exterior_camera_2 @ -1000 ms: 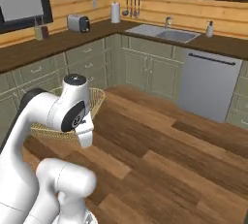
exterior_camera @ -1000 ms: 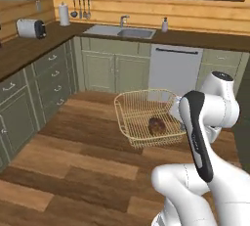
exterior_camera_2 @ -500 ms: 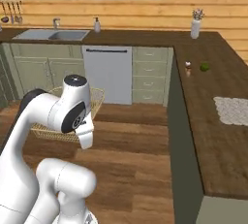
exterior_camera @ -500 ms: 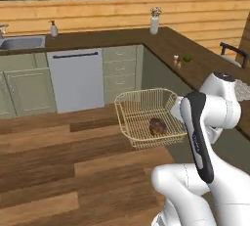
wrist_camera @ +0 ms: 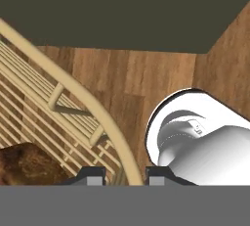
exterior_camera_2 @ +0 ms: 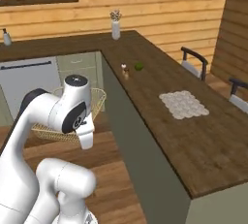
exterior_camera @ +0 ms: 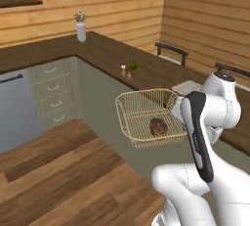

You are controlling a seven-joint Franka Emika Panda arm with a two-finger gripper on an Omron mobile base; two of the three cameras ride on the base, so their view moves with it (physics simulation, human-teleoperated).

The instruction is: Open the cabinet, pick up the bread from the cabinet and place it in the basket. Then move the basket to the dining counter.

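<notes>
we see the pale gold wire-mesh basket (exterior_camera: 149,120) held off the floor, its rim clamped between the small dark finger tips of the two-finger gripper (wrist_camera: 126,175). the small dark-brown lump of bread (exterior_camera: 157,127) lies inside on the mesh. the long dark-brown wooden dining counter (exterior_camera_2: 193,136) stands just beside the basket, beyond it.

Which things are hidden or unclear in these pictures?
- Basket, right base view: mostly behind the arm.
- Bread, hand view: cut off by the bottom band.
- Gripper, hand view: just the tips show, astride the basket rim.
- Small items on the dining counter: too small to identify.
</notes>
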